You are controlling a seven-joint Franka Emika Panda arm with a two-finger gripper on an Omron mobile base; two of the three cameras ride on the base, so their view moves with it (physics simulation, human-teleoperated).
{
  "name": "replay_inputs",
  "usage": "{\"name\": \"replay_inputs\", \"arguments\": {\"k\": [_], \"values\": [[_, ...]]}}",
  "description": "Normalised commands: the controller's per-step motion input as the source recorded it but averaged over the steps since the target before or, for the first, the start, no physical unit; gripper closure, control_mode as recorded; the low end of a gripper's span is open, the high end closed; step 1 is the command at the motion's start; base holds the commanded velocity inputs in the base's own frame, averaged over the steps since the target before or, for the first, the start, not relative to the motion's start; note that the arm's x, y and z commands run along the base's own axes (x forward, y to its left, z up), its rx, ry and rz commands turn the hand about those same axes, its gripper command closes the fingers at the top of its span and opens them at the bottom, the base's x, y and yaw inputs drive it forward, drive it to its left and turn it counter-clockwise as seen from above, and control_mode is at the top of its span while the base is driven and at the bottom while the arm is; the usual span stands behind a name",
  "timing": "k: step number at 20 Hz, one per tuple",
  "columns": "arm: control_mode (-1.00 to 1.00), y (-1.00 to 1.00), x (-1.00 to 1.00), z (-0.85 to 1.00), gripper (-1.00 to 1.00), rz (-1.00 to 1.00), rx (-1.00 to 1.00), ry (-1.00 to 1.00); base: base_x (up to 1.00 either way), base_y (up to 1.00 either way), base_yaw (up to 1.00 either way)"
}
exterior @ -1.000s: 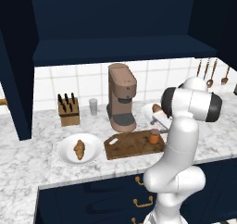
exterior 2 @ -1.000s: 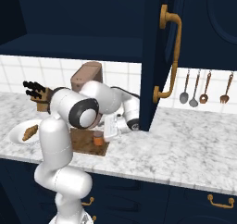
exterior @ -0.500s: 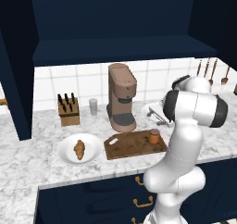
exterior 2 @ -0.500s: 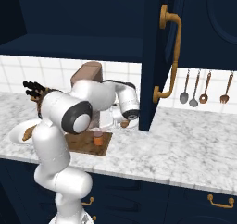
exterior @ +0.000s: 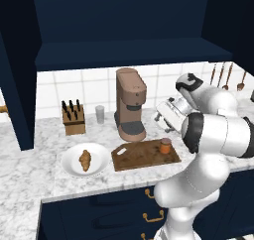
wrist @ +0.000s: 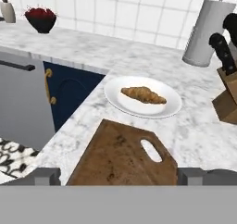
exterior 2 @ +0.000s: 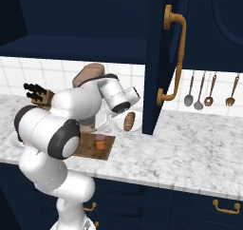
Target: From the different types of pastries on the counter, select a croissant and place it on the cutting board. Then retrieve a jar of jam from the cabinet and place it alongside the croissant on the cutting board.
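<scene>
Croissant (wrist: pixel 143 95) lies on a white plate (wrist: pixel 115 98) on the table (wrist: pixel 83 52), just beside the cutting board (wrist: pixel 120 158); light, flaky and crushable, it wants a gentle grip across its thick middle. The claw (wrist: pixel 119 176) hangs released, empty.

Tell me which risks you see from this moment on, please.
1. The croissant lies on its white plate, not on the cutting board, so that step looks undone.
2. The jam jar stands near the board's edge, close to the robot's arm; a swing might knock it off.
</scene>
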Motion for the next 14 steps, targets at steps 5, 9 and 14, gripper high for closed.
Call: {"name": "replay_inputs", "arguments": {"k": [5,9,14], "values": [[-1.00,0.03,-0.03,0.36,-1.00,0.16,-0.18,-0.14,0.00,0.00,0.00],[-1.00,0.01,-0.17,0.36,-1.00,0.20,-0.15,-0.11,0.00,0.00,0.00],[-1.00,0.00,-0.46,0.09,-1.00,0.12,-0.11,-0.07,0.00,0.00,0.00]]}}
